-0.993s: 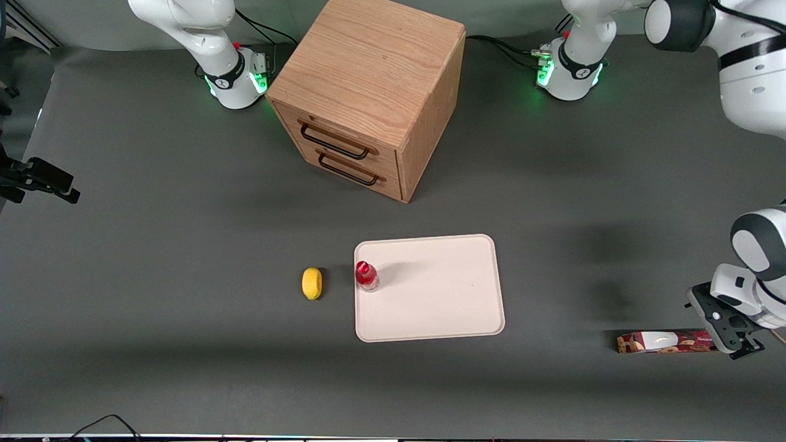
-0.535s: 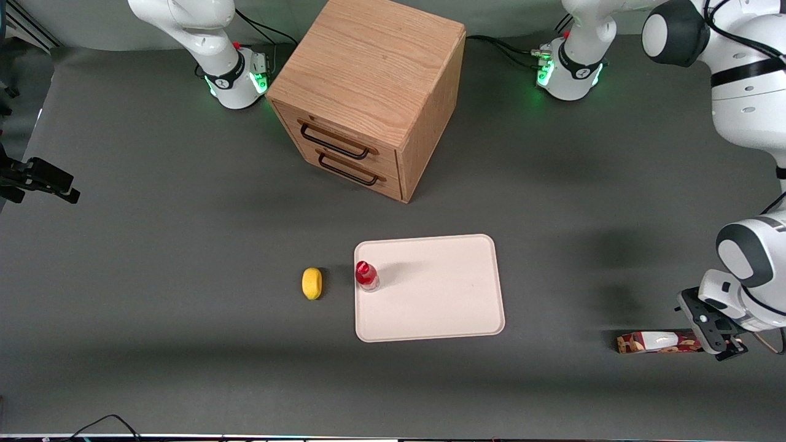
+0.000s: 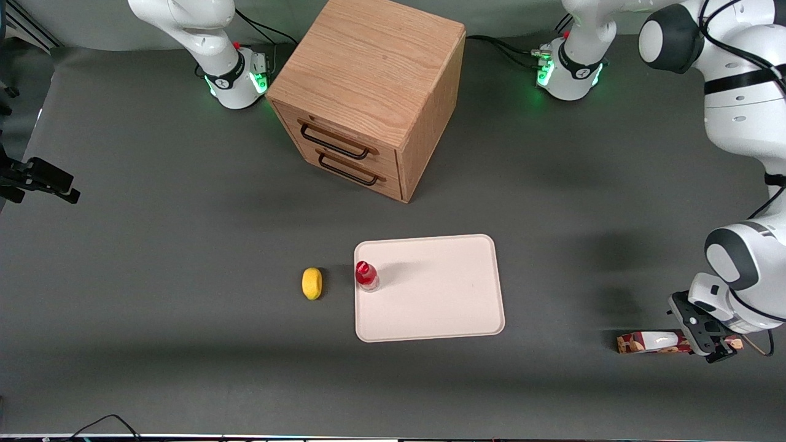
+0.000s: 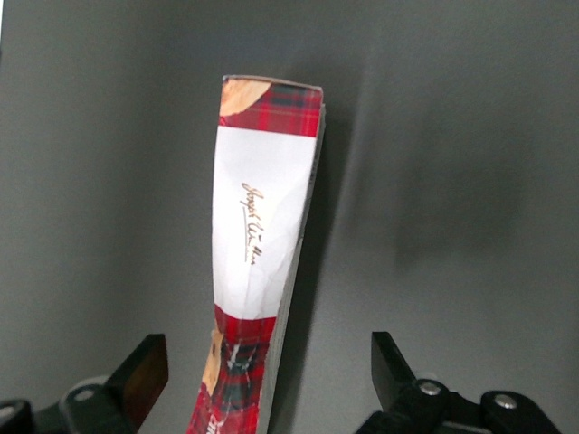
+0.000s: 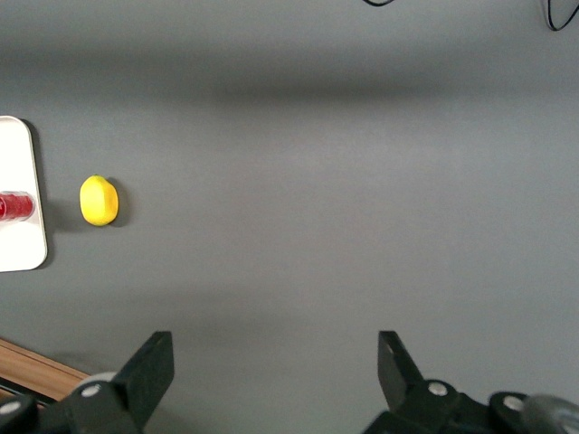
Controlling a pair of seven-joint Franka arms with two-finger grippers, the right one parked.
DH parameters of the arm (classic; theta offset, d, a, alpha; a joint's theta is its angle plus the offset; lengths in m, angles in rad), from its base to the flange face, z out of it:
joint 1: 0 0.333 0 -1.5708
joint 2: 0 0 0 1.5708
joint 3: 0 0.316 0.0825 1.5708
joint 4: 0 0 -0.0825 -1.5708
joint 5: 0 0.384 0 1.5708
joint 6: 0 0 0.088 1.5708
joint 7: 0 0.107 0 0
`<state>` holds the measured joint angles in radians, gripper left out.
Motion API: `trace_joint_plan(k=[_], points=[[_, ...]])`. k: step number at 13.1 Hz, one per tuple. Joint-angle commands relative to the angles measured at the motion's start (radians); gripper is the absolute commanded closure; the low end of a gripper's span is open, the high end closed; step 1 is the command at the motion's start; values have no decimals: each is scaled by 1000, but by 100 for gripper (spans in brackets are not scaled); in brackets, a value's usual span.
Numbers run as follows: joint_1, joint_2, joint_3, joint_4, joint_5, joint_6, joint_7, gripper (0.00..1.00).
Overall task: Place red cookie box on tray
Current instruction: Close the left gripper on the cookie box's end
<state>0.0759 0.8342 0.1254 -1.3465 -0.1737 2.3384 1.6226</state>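
we're seeing the left gripper [image 3: 706,341] sitting low over the working-arm end of the red cookie box [image 3: 652,342], right at the working arm's end of the table. in the wrist view the gripper [image 4: 269,380] is open wide, fingers [image 4: 145,375] straddling the box [image 4: 258,271] with a gap on each side, not touching it. the box is lying flat on the gray table [image 3: 184,245], long side running along the table's length, white patch facing up.

the tray [image 3: 442,307] is lying well apart from the box, toward the table's middle. a small red-capped bottle [image 3: 366,275] is standing on the tray by its edge, and a yellow lemon [image 3: 312,283] is lying on the table just beside that edge. a wooden drawer cabinet [image 3: 368,92] is standing farther from the front camera than the tray.
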Motion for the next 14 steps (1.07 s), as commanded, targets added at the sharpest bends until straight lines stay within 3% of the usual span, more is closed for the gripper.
trace_joint_plan(k=[1,6,7,8,10,14], points=[[-7,39,10,21,-24,27,22,0],[-8,78,10,21,-30,67,22,2],[-8,80,8,21,-29,70,22,11],[-8,80,8,21,-26,67,23,31],[-10,79,10,24,-23,65,23,100],[-16,80,8,29,-20,68,54,100]])
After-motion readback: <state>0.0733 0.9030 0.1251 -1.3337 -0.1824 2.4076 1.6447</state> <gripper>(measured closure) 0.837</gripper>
